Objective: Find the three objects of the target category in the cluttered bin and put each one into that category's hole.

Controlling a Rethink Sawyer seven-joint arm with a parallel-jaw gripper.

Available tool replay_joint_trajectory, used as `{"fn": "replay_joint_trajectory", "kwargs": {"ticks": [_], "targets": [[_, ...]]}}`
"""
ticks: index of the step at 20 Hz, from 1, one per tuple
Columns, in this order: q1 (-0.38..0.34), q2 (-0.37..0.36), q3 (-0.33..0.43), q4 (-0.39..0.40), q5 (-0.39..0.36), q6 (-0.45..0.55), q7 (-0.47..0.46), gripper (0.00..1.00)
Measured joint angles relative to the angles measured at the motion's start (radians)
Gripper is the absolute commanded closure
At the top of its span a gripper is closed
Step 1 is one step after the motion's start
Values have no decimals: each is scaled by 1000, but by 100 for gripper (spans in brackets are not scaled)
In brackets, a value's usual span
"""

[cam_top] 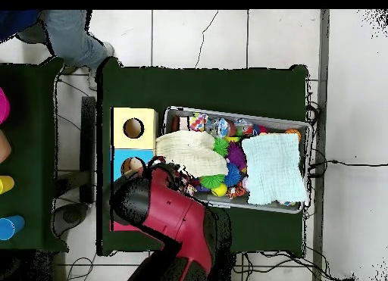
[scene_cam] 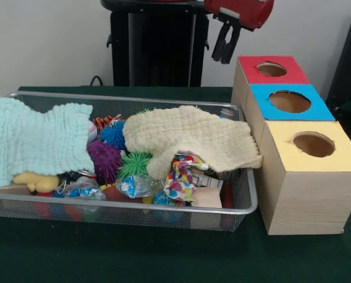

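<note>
Hanging empty w/ fingers together, tool (scene_cam: 224, 59) to the bin side of red-topped hole (scene_cam: 271, 69)

End effector (scene_cam: 225, 42): raised over the desk (scene_cam: 134, 259), beside the boxes' far end.
Hole (scene_cam: 271, 69): just below and camera-right of it, in the farthest box top.
Other two boxes: in line nearer the camera.
Bin (scene_cam: 246, 200): below, camera-left (touching the boxes' side).
Two cloths (scene_cam: 193, 138): on the bin's clutter.

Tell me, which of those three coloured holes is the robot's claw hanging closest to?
The red-topped hole, farthest back in the row. The gripper hangs just beside it; the blue hole and yellow hole sit farther forward.
</note>
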Motion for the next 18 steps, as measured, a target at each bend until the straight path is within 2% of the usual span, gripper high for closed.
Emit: {"fn": "replay_joint_trajectory", "kwargs": {"ticks": [7, 9, 18], "targets": [[-44, 35, 26, 0, -73, -126, 0, 100], [-75, 46, 52, -1, -120, -176, 0, 100], [-191, 66, 131, -1, -242, -252, 0, 100]]}}
